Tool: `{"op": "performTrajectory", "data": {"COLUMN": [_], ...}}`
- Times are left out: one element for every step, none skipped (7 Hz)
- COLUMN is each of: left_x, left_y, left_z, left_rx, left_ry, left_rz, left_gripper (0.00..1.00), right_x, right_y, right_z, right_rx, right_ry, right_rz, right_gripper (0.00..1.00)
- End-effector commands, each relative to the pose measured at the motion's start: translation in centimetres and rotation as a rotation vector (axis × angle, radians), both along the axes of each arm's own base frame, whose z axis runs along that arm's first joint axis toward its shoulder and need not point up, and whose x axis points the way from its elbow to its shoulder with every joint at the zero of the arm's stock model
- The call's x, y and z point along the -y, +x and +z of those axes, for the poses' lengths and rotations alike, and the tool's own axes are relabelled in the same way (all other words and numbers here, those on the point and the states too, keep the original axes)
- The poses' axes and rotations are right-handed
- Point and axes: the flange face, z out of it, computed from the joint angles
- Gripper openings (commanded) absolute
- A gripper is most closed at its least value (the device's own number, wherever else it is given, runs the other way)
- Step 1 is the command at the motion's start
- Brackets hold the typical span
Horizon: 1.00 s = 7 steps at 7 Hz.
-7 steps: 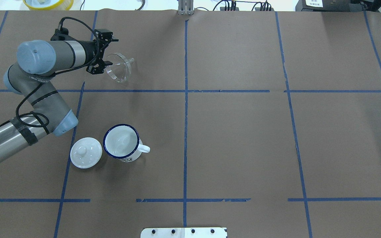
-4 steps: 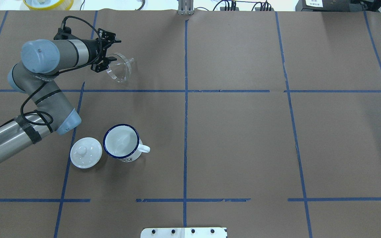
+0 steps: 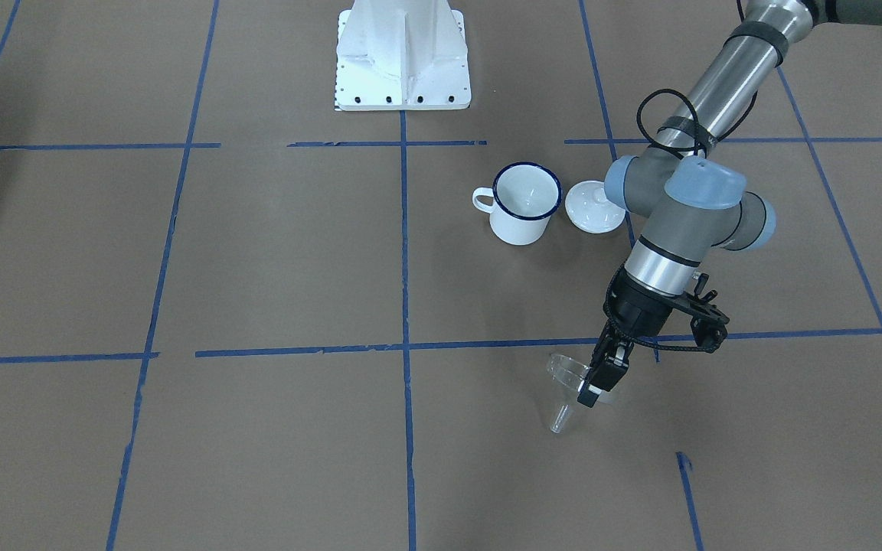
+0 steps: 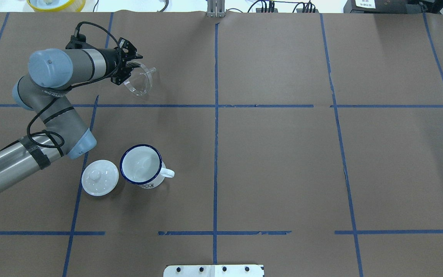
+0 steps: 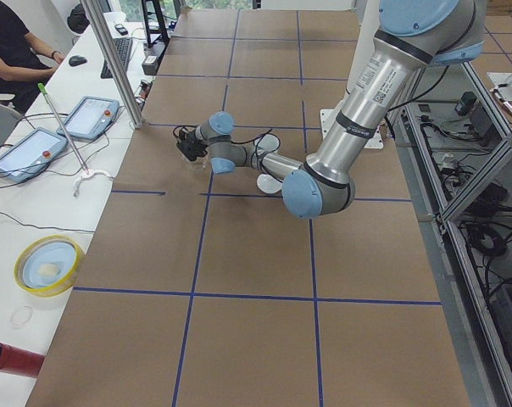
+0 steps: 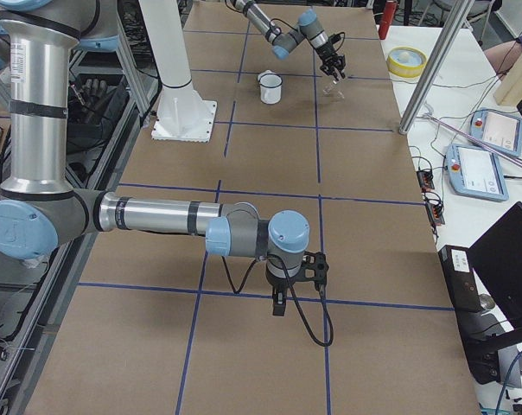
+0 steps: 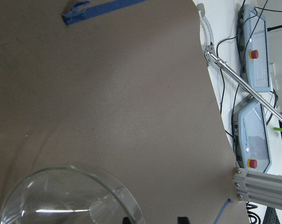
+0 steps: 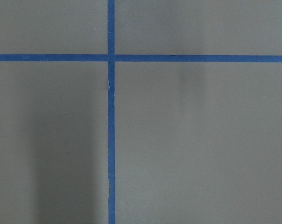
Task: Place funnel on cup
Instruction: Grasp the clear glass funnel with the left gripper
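Left gripper (image 4: 128, 73) at the funnel (image 4: 141, 80), well apart from the cup (image 4: 141, 165).
Jaws apart astride the clear rim, contact hard to make out; funnel lies on its side. Right gripper (image 6: 280, 304) shows only side-on, its state unreadable.

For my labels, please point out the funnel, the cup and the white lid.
funnel (image 4: 139, 80), overhead view, clear cone wall.
cup (image 4: 140, 164), overhead view, inner floor.
white lid (image 4: 100, 178), overhead view, dome top.
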Motion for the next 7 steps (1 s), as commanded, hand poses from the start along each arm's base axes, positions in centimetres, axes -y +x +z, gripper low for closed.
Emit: {"op": "performTrajectory", "data": {"left_x": [-0.1, -0.3, -0.6, -1.0, -2.0, -4.4, -6.6], "left_y": [0.1, -0.1, -1.1, -2.6, -3.5, -4.5, -6.0], "left_z": [-0.5, -1.2, -3.2, -5.8, -9.2, -13.0, -16.4], "left_rx": [-0.006, -0.018, -0.043, -0.050, 0.024, 0.086, 0.176], "left_ry": [0.006, 0.012, 0.039, 0.049, -0.004, -0.059, -0.089], "left_rz": [0.002, 0.001, -0.005, -0.009, 0.003, 0.091, 0.133], "left_gripper": [0.00, 0.00, 0.00, 0.00, 0.00, 0.00, 0.00], "right_x": [0.0, 0.0, 0.0, 0.0, 0.0, 0.0, 0.0], "right_y": [0.0, 0.0, 0.0, 0.0, 0.0, 0.0, 0.0], "right_z": [0.0, 0.1, 0.1, 0.0, 0.0, 0.0, 0.0], "right_rx": [0.000, 0.000, 0.000, 0.000, 0.000, 0.000, 0.000], "right_ry": [0.000, -0.001, -0.001, 0.000, 0.000, 0.000, 0.000], "right_rz": [0.000, 0.000, 0.000, 0.000, 0.000, 0.000, 0.000], "right_gripper": [1.00, 1.00, 1.00, 1.00, 1.00, 1.00, 1.00]}}
